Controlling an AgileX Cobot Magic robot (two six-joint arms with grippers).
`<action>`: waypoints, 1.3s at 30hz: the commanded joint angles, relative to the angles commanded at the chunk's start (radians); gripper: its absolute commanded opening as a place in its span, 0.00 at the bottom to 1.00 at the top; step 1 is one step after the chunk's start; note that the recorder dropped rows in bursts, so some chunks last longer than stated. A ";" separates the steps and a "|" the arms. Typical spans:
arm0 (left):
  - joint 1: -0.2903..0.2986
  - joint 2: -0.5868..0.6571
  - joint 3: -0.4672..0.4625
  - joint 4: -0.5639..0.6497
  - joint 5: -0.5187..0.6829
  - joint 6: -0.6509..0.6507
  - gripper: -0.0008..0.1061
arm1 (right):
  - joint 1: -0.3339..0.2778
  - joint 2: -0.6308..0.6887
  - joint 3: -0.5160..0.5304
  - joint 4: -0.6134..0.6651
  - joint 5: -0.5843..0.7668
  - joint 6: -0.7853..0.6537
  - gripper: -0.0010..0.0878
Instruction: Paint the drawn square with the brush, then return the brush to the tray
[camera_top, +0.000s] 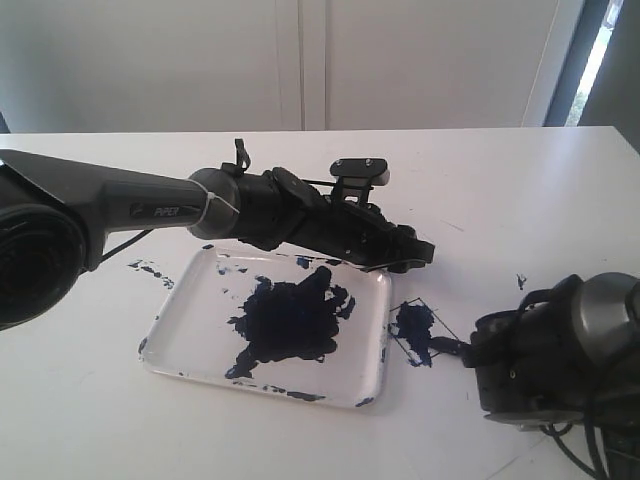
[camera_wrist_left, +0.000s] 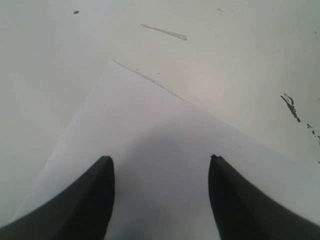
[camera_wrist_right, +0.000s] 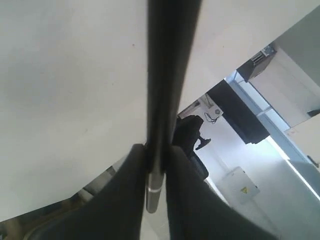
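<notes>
The left arm reaches in from the left across the far edge of the tray (camera_top: 180, 330). The left gripper (camera_top: 415, 258) hangs over the surface (camera_top: 500, 200) just past the tray's far right corner. In the left wrist view the left gripper (camera_wrist_left: 160, 159) has its jaws spread with nothing between them. Below them lies a white paper sheet (camera_wrist_left: 165, 140), one corner pointing away from the camera.

The tray sits flat in the middle of the surface. A big dark navy paint blotch (camera_top: 290, 320) covers its middle and paint chips dot its rim.

The drawn square (camera_top: 412, 333) lies just beside the tray's right edge. Most of its area is smeared dark navy, and a thin black line shows at its far side.

The right gripper (camera_top: 450, 348) comes in low from the lower right, its tip at the near right side of the square. In the right wrist view the right gripper (camera_wrist_right: 156, 147) has its jaws pinching the brush (camera_wrist_right: 167, 75). The slim black handle runs straight out between them, and a metal collar (camera_wrist_right: 154, 192) sits down in the gap. The brush is off the tray, and its bristle tip cannot be made out in any view.

Dark specks (camera_top: 150, 268) mark the surface left of the tray, and another (camera_top: 521, 281) lies beyond the right arm.
</notes>
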 joint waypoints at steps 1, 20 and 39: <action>0.000 0.000 0.000 0.000 0.000 0.000 0.57 | 0.000 0.000 0.000 -0.010 0.000 0.007 0.01; 0.000 0.000 0.000 0.000 0.009 -0.004 0.57 | 0.084 0.000 0.000 0.126 0.000 0.010 0.01; 0.000 0.000 0.000 0.000 0.031 -0.006 0.57 | 0.018 -0.130 -0.180 0.506 0.000 -0.299 0.01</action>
